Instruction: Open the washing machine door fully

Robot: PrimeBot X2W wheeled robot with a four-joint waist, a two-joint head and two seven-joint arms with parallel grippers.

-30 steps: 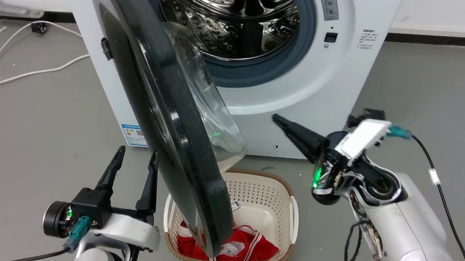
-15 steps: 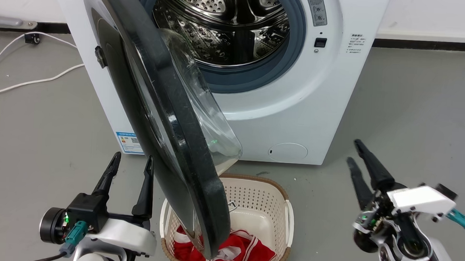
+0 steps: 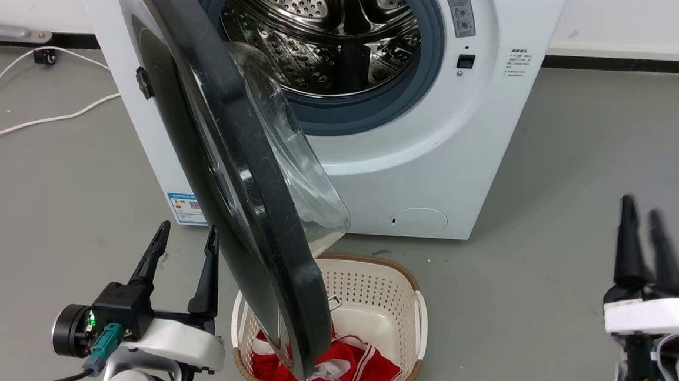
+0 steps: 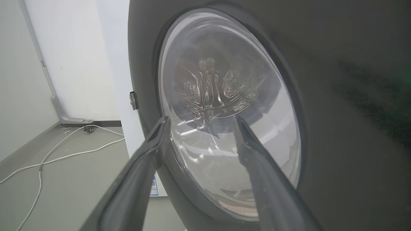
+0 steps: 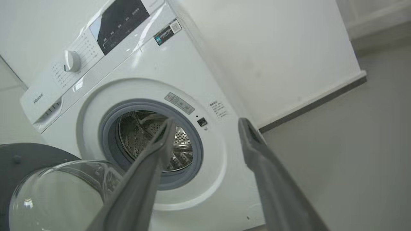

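In my head view the washing machine (image 3: pixel 436 149) fills the 12 o'clock side, its steel drum (image 3: pixel 325 30) bare inside the grey gasket (image 3: pixel 380 107). The washing machine door (image 3: pixel 241 167) is swung out from the opening. It is hinged on the machine's 9 o'clock side and turned nearly edge-on to my head, running from 11 o'clock down to 6 o'clock. Its clear glass bowl (image 3: pixel 294 164) bulges toward 3 o'clock. The door's lower edge hangs over the cream basket (image 3: pixel 420 313), which sits on the floor at 6 o'clock with a red garment (image 3: pixel 364 363) inside.

My left gripper (image 3: pixel 189 226) is at 7 o'clock, its 2 fingers spread wide and holding nothing. It stands just beside the door's outer face; I cannot tell whether the nearer finger touches it. In my left wrist view the left gripper (image 4: pixel 201 118) frames the glass, with the dark door (image 4: pixel 337 128) spreading toward 3 o'clock.

My right gripper (image 3: pixel 642 206) is at 4 o'clock, blurred and well apart from the machine. Its fingers are parted and empty. In my right wrist view the right gripper (image 5: pixel 208 120) points at the machine (image 5: pixel 135 73), and the door (image 5: pixel 19 160) lies at 8 o'clock.

A white cable (image 3: pixel 55 117) trails over the floor at 9 o'clock.
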